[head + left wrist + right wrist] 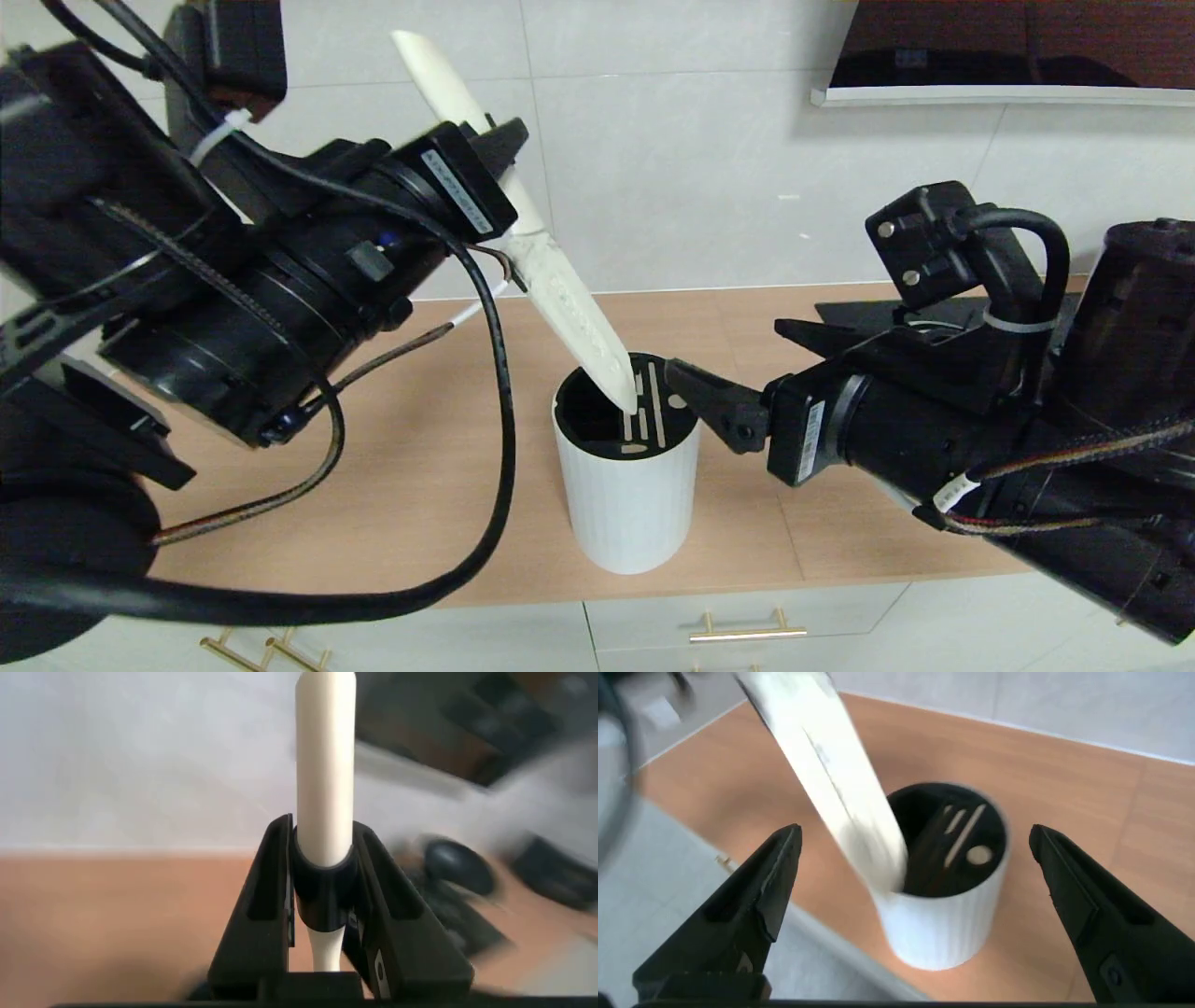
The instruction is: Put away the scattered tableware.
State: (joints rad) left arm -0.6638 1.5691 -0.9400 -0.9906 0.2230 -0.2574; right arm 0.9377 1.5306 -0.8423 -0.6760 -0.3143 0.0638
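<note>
The left tool [495, 159] grips the knife [569, 317] by its handle, tilted so its tip points into the holder [625, 495], while the right tool [724, 347] sits beside it, spread wide.

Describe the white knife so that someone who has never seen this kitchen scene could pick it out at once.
Find the wooden countertop below the white tiled wall, and on it the white ribbed holder with a black slotted top. Slanting down to that top is the knife, clamped by its handle in the left gripper. It is the only long, pale, pointed thing here.
</note>
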